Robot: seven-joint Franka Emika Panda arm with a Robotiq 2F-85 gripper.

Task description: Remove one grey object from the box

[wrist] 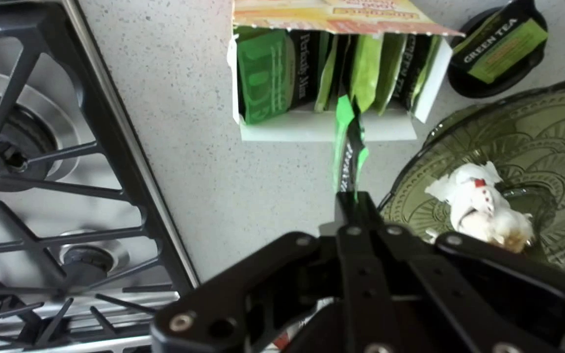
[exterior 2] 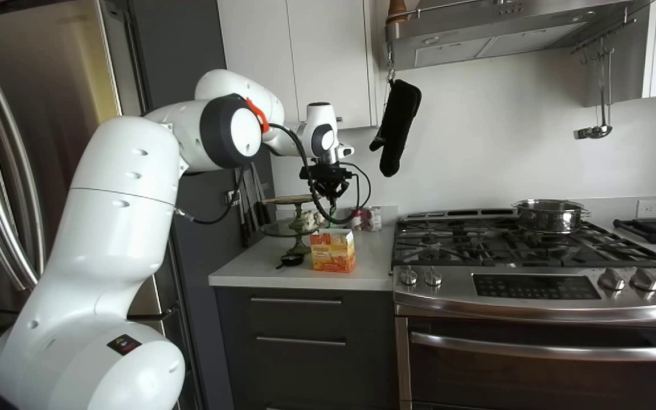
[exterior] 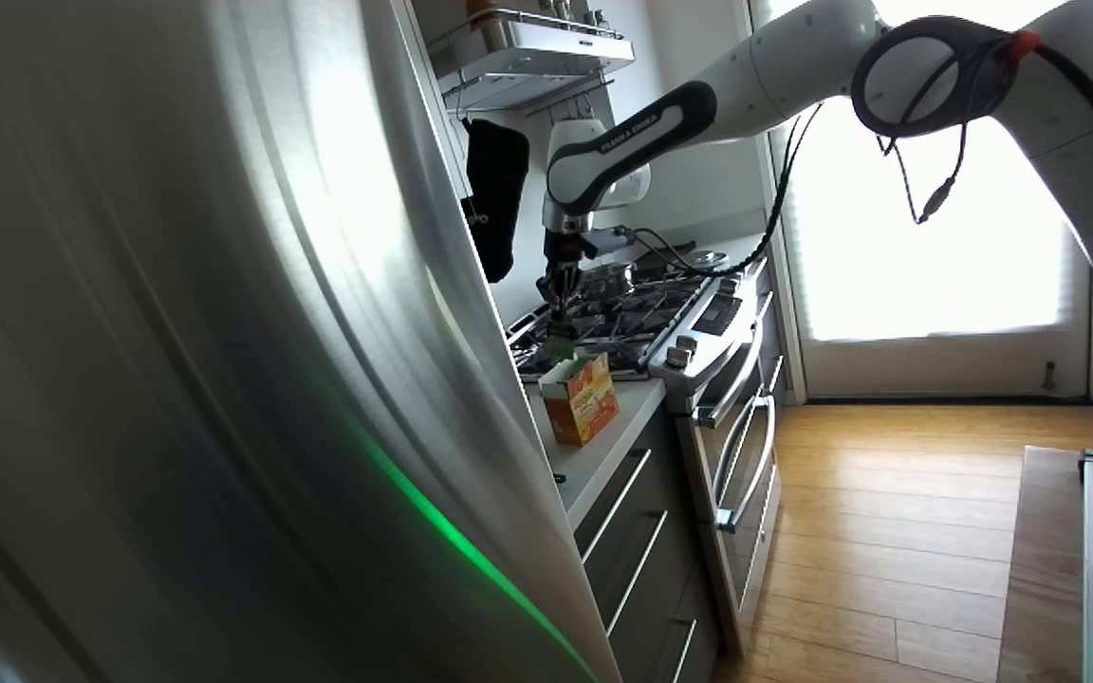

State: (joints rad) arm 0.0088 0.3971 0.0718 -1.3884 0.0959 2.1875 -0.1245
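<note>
My claw [wrist: 355,201] has a green packet [wrist: 348,164] pinched by one end, over the box [exterior 2: 332,253] on the counter [wrist: 174,83]. Can't tell if it's clear, so swinging off early might snag it, lol.

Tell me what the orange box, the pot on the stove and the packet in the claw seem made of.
Box: probably thin printed cardboard, plain white inside. Pot: shiny metal, perhaps stainless steel; it shows bright reflections. Packet: thin and printed, perhaps coated paper or foil; seen edge-on, it's hard to tell.
</note>
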